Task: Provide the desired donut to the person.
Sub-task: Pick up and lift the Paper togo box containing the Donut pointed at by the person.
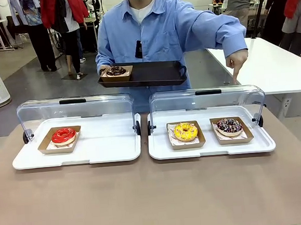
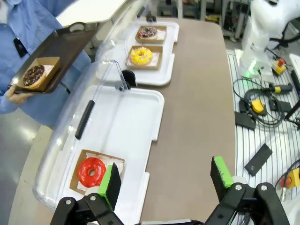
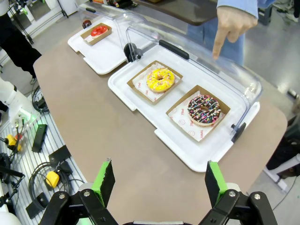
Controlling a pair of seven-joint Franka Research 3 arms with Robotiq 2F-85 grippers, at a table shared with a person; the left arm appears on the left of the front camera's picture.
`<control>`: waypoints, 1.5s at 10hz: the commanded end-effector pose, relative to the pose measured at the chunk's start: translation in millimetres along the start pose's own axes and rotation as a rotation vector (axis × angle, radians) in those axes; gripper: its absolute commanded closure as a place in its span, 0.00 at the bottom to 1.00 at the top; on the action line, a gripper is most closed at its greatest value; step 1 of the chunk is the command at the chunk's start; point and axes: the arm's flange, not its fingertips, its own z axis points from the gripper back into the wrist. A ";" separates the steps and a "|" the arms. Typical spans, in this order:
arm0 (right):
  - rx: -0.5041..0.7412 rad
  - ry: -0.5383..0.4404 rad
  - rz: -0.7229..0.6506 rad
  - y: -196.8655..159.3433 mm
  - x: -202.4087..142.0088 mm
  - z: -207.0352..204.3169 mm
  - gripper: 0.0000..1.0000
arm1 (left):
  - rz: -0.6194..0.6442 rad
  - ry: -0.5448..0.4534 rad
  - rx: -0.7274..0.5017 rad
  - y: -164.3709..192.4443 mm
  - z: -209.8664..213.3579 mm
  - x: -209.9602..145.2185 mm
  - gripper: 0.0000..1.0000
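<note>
The person (image 1: 155,34) is seen at the far side of the table (image 1: 157,195), and a black tray (image 1: 155,74) is held out in front of the body, with a chocolate donut (image 1: 116,71) carried on its left end. The other arm is stretched out to the right, and the pointing hand (image 1: 237,63) is turned down, one finger aimed at the far right part of the right case (image 1: 210,148). Roughly in line with that finger, the sprinkled donut (image 1: 229,126) is found at the right of this case, and the yellow donut (image 1: 186,131) is set just beside it on the left, the two apart. Over on the left case (image 1: 106,147), the red donut (image 1: 63,135) is placed alone near the left end. Both clear lids are swung up and stood along the far edges of the cases. From the left wrist, the left gripper (image 2: 166,171) is shown with jaws spread wide and nothing between them, held above the near edge of the left case. From the right wrist, the right gripper (image 3: 159,172) is likewise shown spread and unloaded, held over bare table near the right case, well short of the sprinkled donut.
</note>
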 end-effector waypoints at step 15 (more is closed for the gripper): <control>-0.034 0.066 0.052 13.1 17.1 0.2 0.00 | 0.034 -0.131 0.007 8.8 0.4 2.2 0.00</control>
